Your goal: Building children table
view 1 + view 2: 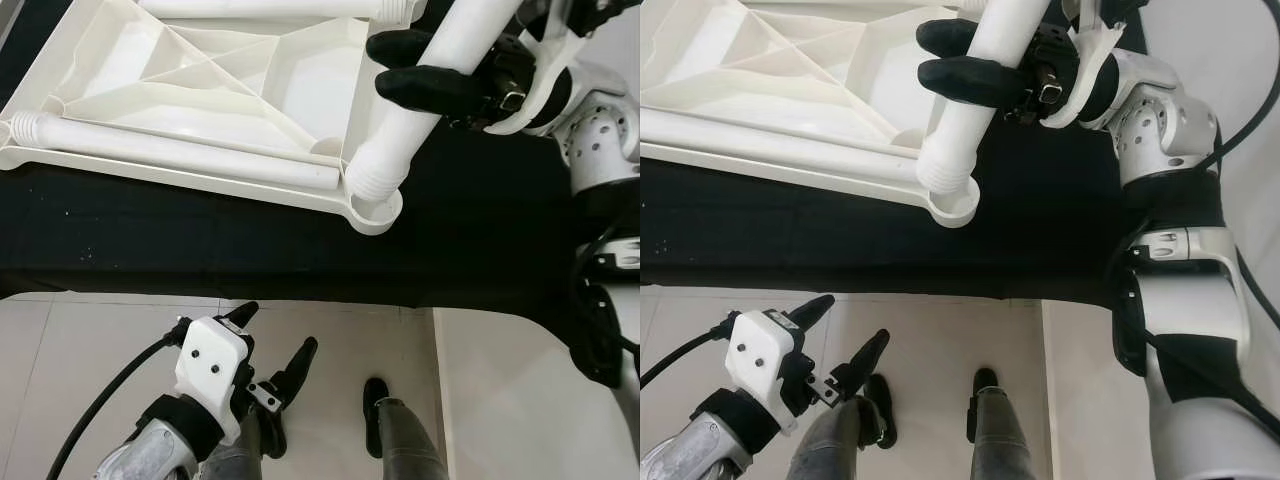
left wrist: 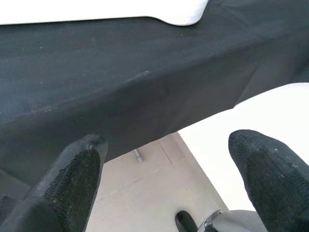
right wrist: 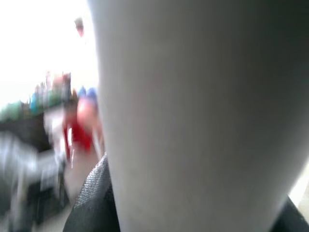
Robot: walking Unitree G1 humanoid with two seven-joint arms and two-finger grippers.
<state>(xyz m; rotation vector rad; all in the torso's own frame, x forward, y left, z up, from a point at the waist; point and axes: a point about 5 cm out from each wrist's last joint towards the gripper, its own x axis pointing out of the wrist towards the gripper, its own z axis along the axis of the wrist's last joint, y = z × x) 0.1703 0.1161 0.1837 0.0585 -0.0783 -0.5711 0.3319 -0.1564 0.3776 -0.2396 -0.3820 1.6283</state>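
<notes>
A: Where's the tabletop?
B: White plastic tabletop lies upside down (ribbed underside up) on the bench, which has a black cloth over it. 1 white leg lies flat along the tabletop's near edge.

A: And the right claw?
B: Right claw is clamped round a 2nd white leg, w/ both black fingers wrapped on the tube. That leg stands tilted, its ribbed lower end just above the corner socket at the tabletop's near right corner. In the right wrist view the tube is a pale blur close up.

A: Left claw?
B: Left claw hangs below the tabletop, off the bench's near edge, over the tile floor. Fingers spread apart, holding nothing. Left wrist view looks between its fingertips at the cloth.

A: Anything else?
B: Robot's 2 black feet on the floor under it.
</notes>
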